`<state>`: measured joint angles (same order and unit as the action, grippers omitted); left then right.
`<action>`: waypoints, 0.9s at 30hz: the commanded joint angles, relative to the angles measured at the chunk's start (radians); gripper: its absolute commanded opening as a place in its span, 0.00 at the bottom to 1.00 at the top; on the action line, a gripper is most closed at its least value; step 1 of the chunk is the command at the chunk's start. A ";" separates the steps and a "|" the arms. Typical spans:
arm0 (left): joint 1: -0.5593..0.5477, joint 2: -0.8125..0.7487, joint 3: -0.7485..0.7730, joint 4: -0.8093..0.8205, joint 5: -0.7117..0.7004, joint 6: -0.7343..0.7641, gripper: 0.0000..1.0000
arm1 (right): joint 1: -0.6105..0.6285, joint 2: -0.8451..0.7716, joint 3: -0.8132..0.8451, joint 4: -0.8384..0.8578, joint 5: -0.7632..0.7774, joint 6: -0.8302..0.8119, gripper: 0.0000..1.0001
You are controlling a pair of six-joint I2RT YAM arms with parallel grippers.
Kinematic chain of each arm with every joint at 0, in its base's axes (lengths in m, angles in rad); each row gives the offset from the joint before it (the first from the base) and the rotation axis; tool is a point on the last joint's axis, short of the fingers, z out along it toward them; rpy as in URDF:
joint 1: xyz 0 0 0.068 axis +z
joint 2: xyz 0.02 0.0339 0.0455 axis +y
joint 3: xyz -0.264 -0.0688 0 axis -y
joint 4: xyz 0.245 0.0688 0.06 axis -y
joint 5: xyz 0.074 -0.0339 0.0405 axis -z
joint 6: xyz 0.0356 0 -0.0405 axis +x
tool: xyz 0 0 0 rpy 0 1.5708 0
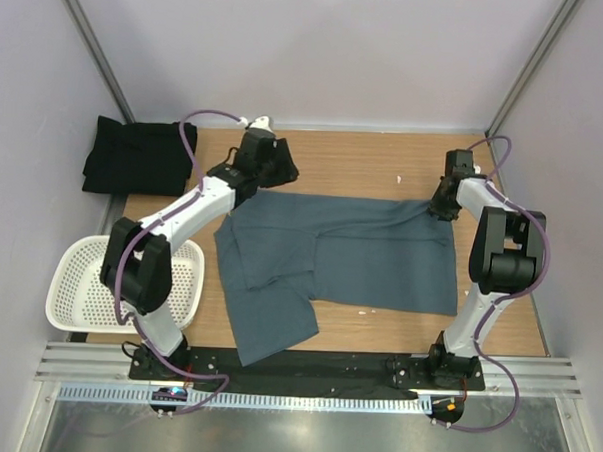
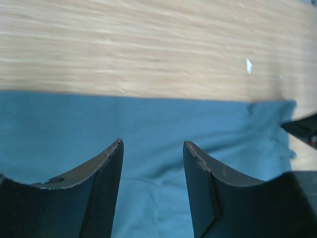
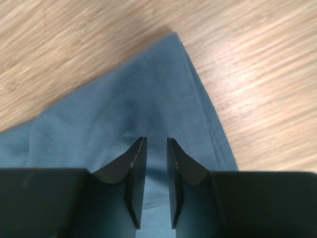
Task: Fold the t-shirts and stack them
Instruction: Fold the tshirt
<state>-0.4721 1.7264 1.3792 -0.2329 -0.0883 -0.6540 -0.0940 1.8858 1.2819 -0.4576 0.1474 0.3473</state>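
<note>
Basket: a white perforated basket [image 1: 79, 276] sits at the near left of the worktop [image 1: 364, 159], beside the left arm.
Blue-grey t-shirt: the slate blue-grey t-shirt [image 1: 360, 254] lies spread across the middle of the worktop. Its left part is folded over itself, and a flap reaches the near edge.
Right pincer: the right pincer [image 3: 156, 140] is down at the shirt's far right corner, beside the stitched hem. Its fingers are drawn close with a thin gap, and I cannot tell if cloth is pinched.
Left pincer: the left pincer [image 2: 152, 144] has its fingers apart with nothing between them, well above the shirt's far left edge.
Black t-shirt: the black t-shirt [image 1: 134, 157] lies folded at the far left corner, well apart from the blue-grey one.
</note>
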 commanded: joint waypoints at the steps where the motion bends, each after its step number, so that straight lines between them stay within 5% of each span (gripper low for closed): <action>1: -0.065 0.027 0.017 0.018 0.024 -0.024 0.54 | -0.001 -0.031 0.050 -0.079 0.061 0.015 0.30; 4: -0.097 0.024 -0.015 0.014 0.007 -0.045 0.54 | -0.004 -0.088 0.065 -0.165 0.142 0.074 0.40; 5: -0.099 0.019 -0.026 0.009 0.004 -0.053 0.54 | -0.006 -0.117 0.068 -0.188 0.180 0.097 0.53; 8: -0.099 -0.004 -0.064 -0.012 -0.014 -0.070 0.54 | -0.013 -0.171 0.047 -0.246 0.210 0.214 0.70; 13: -0.099 -0.018 -0.111 -0.075 -0.053 -0.085 0.54 | -0.041 -0.278 -0.102 -0.153 0.167 0.329 0.70; 27: -0.100 -0.022 -0.236 -0.146 0.012 -0.041 0.51 | -0.064 -0.171 -0.155 -0.072 0.084 0.387 0.50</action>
<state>-0.5735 1.7454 1.1469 -0.3695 -0.0982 -0.7338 -0.1574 1.7065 1.1217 -0.5838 0.2573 0.6949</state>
